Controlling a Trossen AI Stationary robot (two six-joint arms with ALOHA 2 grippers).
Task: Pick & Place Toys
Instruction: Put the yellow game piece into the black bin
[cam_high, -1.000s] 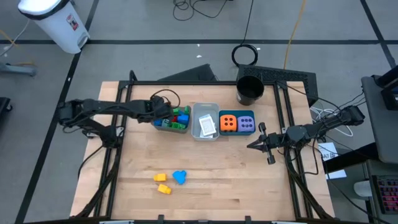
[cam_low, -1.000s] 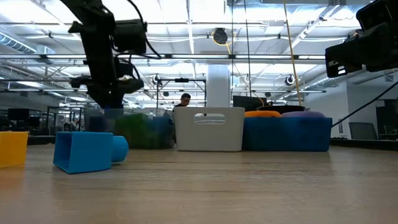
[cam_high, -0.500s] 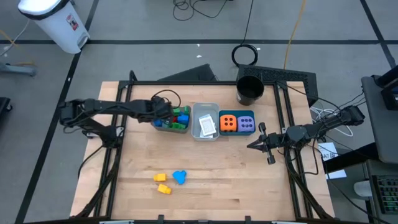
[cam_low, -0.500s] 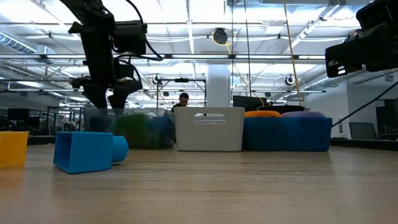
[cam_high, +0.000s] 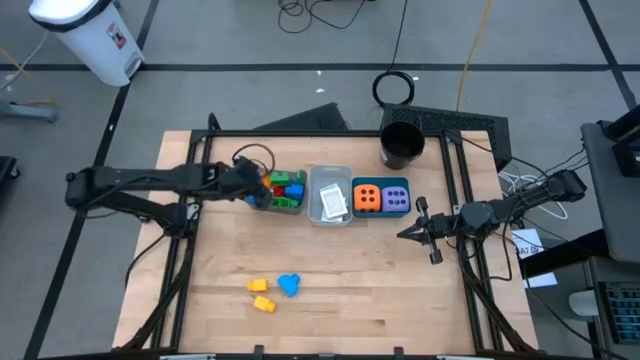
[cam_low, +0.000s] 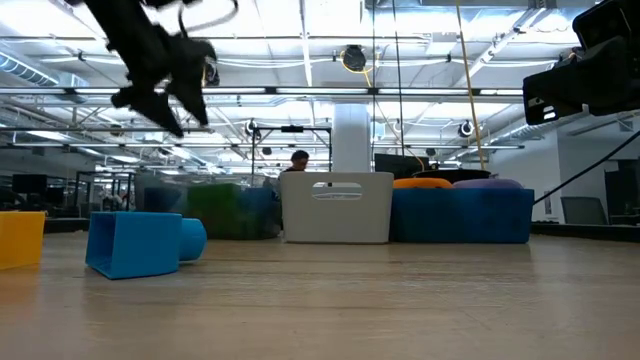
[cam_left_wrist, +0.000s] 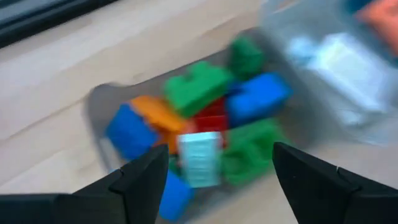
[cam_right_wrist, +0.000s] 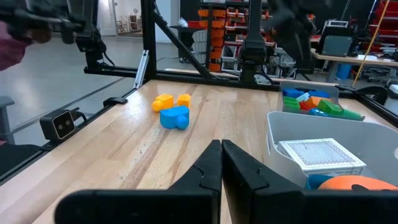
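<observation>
My left gripper (cam_high: 260, 188) (cam_left_wrist: 217, 163) hangs open above the left end of the clear bin (cam_high: 296, 206), touching nothing. The bin holds several bricks: green (cam_left_wrist: 199, 84), blue (cam_left_wrist: 258, 96), orange (cam_left_wrist: 158, 112), red, and a teal brick (cam_left_wrist: 200, 158) lying on top of the pile. In the low view the left gripper (cam_low: 180, 105) is high and tipped. A blue brick (cam_high: 289, 285) and two yellow bricks (cam_high: 261, 295) lie flat on the table near its front. My right gripper (cam_high: 403, 233) (cam_right_wrist: 221, 152) waits shut, right of the bins.
A grey bin (cam_high: 322, 178) holds a white card (cam_high: 332, 205). A teal bin (cam_high: 380, 182) holds an orange dotted cube (cam_high: 367, 198) and a purple one (cam_high: 396, 198). A black cup (cam_high: 402, 146) stands at the back. Bare wood lies between the bins and the loose bricks.
My left gripper has opened over the clear bin and let go of a teal brick, which now lies on the pile. It has then risen, tipped and drawn back toward the table's left edge.
</observation>
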